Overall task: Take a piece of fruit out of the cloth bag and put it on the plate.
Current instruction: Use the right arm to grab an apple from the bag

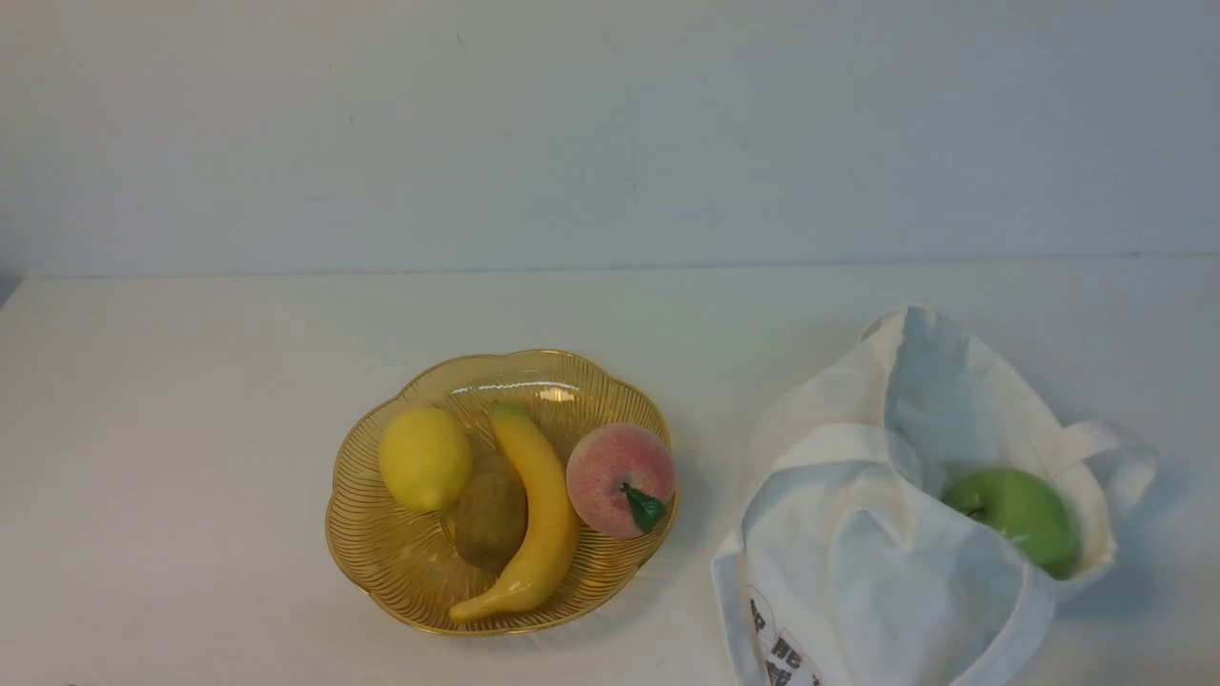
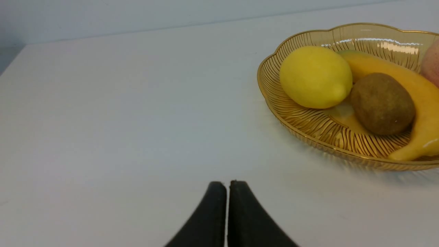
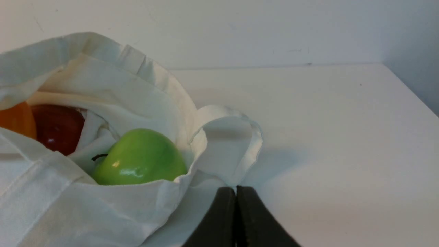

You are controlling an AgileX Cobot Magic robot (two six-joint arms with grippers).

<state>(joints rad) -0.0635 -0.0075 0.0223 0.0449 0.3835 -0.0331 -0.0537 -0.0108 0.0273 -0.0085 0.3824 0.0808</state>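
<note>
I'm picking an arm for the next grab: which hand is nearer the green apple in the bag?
Right. The right hand sits beside the cloth bag, the green apple just ahead. The left hand faces the plate; its view shows no bag.

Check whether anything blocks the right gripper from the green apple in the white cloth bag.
Partly: the white cloth bag's rim and handle loop lie between the shut right gripper and the green apple.

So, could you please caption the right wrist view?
Shut right end effector beside white cloth bag holding glossy green apple, red fruit.
</note>
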